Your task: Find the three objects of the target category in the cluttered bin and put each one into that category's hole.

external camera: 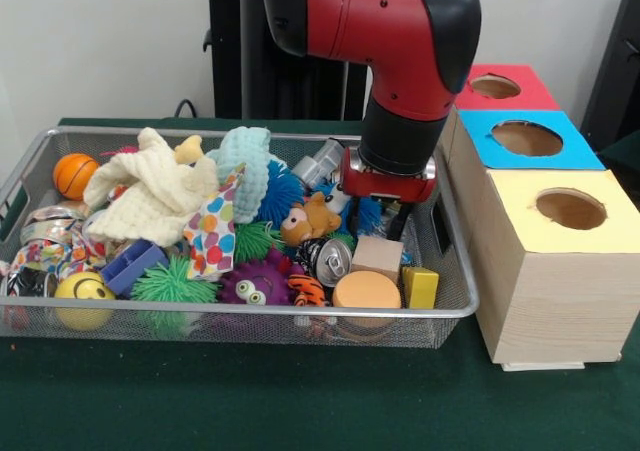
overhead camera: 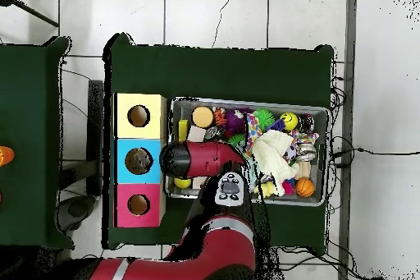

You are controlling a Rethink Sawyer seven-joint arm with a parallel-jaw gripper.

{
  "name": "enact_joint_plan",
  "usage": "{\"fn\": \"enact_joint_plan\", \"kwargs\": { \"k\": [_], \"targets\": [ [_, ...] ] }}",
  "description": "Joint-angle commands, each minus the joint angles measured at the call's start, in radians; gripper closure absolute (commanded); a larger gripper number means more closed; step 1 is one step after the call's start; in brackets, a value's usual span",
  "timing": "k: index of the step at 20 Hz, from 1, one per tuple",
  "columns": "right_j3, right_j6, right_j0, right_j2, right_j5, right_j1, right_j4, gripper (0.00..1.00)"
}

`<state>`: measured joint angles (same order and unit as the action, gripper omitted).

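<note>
Wire bin (external camera: 30,161) is stuffed full, and which three things count as the target category isn't something you can read off the clutter. Near the front edge sit a round wooden disc (external camera: 366,290), a plain wooden cube (external camera: 378,255) just behind it, and a yellow block (external camera: 420,286) at about 3 o'clock from the disc. A crushed can (external camera: 327,260) lies just left of the cube, with a small brown teddy (external camera: 309,219) at its 11 o'clock. Over on the left there's a cream knitted cloth (external camera: 150,196), an orange mini basketball (external camera: 75,174), a yellow smiley ball (external camera: 83,293) and a green spiky ball (external camera: 172,283).

Gripper (external camera: 392,216) is down low in the right end of the bin behind the cube, and the fingers stand wide open.

Outside the bin at 3 o'clock stands the wooden box row: yellow hole (external camera: 570,208) nearest, blue hole (external camera: 527,137) in the middle, red hole (external camera: 495,86) farthest. Everything sits on green cloth (external camera: 300,401).
</note>
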<state>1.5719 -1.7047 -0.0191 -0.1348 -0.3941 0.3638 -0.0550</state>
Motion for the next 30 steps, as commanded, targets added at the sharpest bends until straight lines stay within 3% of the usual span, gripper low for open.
{"fn": "enact_joint_plan", "kwargs": {
  "k": [1, 4, 9, 18, 23, 26, 30],
  "targets": [
    [0.001, -0.128, -0.056, 0.096, 0.049, -0.168, 0.008, 0.00],
    [-0.051, -0.146, -0.064, 0.108, 0.176, -0.254, 0.005, 0.00],
    [-0.106, -0.147, -0.081, 0.130, 0.235, -0.332, 0.012, 0.00],
    [-0.094, -0.128, -0.093, 0.163, 0.258, -0.340, -0.006, 0.00],
    [-0.065, -0.171, -0.077, 0.172, 0.282, -0.336, 0.012, 0.00],
    [-0.045, -0.260, 0.014, 0.080, 0.326, -0.303, 0.027, 0.00],
    [0.027, -0.229, 0.036, 0.078, 0.305, -0.211, -0.002, 0.00]
  ]
}}
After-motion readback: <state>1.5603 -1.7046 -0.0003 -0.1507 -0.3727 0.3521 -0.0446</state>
